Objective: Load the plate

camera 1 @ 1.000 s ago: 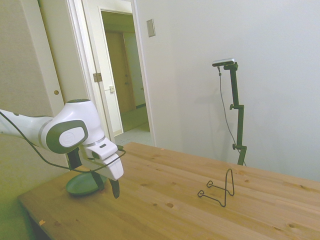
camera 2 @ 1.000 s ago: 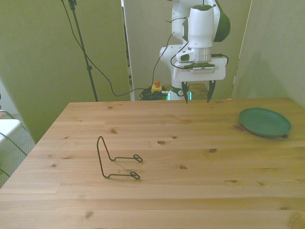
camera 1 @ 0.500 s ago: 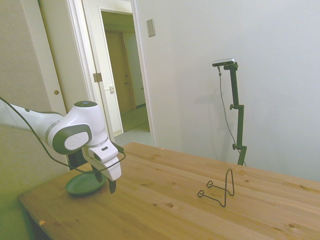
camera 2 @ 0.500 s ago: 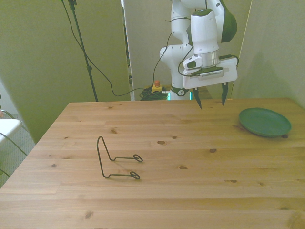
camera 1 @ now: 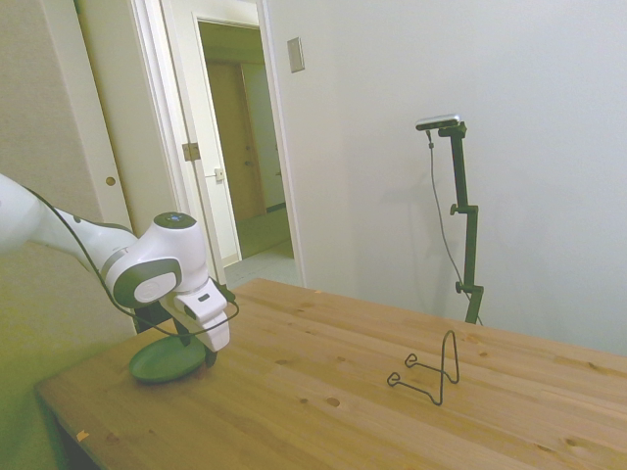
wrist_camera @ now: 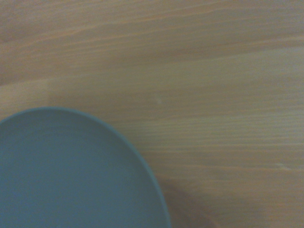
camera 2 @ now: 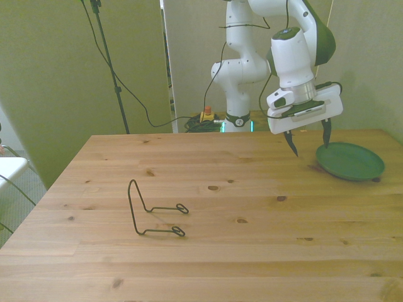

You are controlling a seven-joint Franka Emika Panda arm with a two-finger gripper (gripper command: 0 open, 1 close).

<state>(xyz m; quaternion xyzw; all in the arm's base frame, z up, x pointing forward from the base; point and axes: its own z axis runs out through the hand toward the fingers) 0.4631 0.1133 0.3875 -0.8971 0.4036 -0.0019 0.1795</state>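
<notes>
Currently the wooden counter (camera 2: 208, 251) carries two items, set well apart. White arm (camera 2: 242, 56) reaches down over the counter toward its far edge, on the front view's right. Pincer (camera 2: 310, 139) hangs above the wood just beside the plate's rim, fingers pointing down and spread apart with nothing between them; one fingertip is over bare counter, the other near the plate's edge, not touching it as far as the front view shows.

Plate (camera 2: 350, 161), dull green, lies flat on the counter near the far corner on the front view's right, close to that side edge. Side view shows the same plate (camera 1: 167, 361) low beside the arm's wrist, near the counter's corner. Wrist view: a blurred arc of plate (wrist_camera: 71, 175) against wood grain.

Thin black wire stand (camera 2: 151, 211) stands upright toward the opposite side of the counter, empty.
</notes>
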